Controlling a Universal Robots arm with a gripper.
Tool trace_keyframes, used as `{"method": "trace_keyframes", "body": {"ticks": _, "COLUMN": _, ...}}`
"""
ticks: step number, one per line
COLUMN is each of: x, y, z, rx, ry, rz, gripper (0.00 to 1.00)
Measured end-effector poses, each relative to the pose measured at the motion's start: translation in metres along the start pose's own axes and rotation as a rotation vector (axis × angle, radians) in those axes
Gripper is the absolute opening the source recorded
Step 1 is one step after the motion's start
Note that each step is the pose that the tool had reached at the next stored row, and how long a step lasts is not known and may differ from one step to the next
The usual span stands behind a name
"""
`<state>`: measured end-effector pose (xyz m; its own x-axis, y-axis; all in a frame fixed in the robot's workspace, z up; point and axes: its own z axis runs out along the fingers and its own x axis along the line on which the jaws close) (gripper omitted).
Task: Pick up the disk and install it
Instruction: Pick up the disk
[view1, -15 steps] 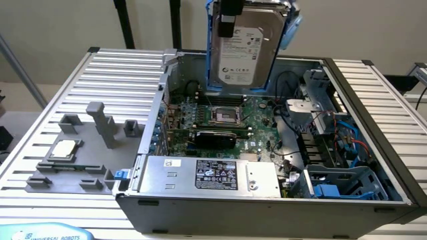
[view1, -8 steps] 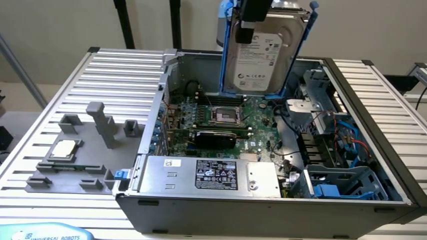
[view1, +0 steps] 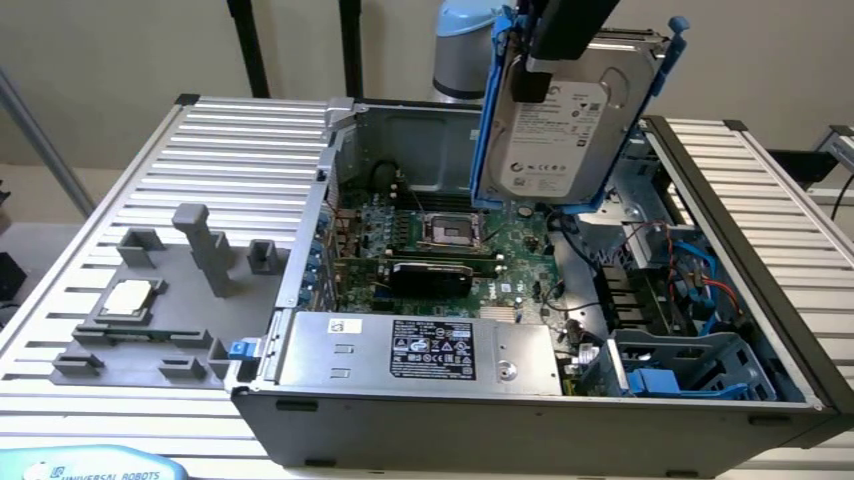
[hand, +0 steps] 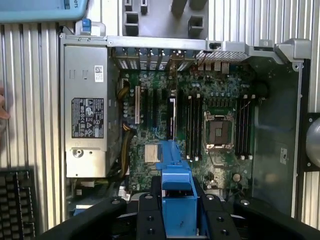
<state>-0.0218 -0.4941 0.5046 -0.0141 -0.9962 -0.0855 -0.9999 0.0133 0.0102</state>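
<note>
Silver-grey rectangular disk (view1: 567, 125) in its blue plastic carrier hung above the open grey metal computer case (view1: 534, 430), over the green motherboard (view1: 441, 240). Black gripper (view1: 545, 70) was clamped on the carrier's upper end. Long axis near vertical; white label faced the exterior camera. Probably dense, rigid, shock-sensitive; the frame seemed the safest hold.

Plain beige wall (view1: 107, 50); two black poles (view1: 244, 45); ribbed aluminium tabletop (view1: 227, 140); soft even light
</note>
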Motion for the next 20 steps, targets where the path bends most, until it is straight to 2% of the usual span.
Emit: {"method": "trace_keyframes", "body": {"ticks": 20, "x": 0.056, "y": -0.0508, "z": -0.0039, "rx": 0.0004, "ry": 0.0, "rz": 0.0, "gripper": 0.33}}
